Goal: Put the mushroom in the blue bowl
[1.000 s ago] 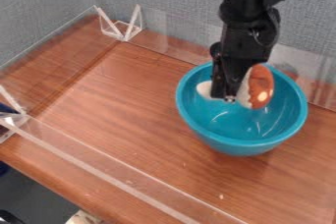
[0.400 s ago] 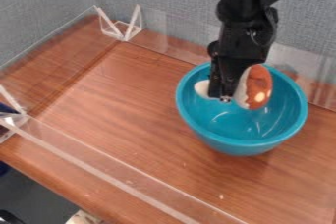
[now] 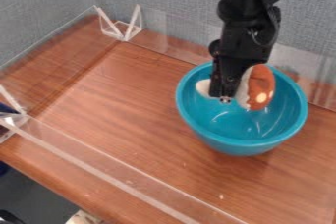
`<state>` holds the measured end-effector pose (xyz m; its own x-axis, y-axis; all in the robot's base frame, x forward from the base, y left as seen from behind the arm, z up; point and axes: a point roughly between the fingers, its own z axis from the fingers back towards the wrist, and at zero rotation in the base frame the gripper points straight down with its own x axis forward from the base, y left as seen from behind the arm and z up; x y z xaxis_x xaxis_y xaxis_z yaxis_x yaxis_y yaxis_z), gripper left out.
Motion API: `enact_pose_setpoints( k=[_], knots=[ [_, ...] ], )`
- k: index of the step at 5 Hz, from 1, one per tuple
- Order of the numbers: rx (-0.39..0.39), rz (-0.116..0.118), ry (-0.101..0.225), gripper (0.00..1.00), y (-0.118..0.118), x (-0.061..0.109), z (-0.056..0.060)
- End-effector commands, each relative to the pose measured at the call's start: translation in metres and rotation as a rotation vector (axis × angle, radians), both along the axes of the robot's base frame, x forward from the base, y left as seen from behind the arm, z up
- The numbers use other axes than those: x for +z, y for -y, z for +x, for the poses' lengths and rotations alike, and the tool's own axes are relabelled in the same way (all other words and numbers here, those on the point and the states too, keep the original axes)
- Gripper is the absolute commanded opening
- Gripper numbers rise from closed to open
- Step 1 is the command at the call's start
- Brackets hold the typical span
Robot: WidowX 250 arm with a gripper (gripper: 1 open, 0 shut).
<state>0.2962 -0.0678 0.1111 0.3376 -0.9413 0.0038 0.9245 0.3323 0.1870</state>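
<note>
Mushroom (image 3: 258,87), small with a cream-white stem and a reddish-orange cap, hangs tilted inside the mouth of the blue bowl (image 3: 242,128), over its far right part. The black gripper (image 3: 234,92) points steeply down into the bowl, its jaws closed tight on the mushroom. The bowl sits on the right side of the wooden table (image 3: 105,100).

Single view from above and in front, looking down at an angle across a wooden table (image 3: 118,110). Set at middle distance, with the blue bowl (image 3: 243,130) right of centre and the arm (image 3: 250,22) entering from the top edge.
</note>
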Motion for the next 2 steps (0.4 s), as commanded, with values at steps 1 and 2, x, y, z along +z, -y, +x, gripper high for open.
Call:
enact_pose_setpoints(
  k=[1, 2],
  knots=[
    [-0.017, -0.014, 0.071, 0.00, 0.0016, 0.0210, 0.0009],
    [-0.024, -0.012, 0.074, 0.00, 0.0010, 0.0215, 0.0000]
  ],
)
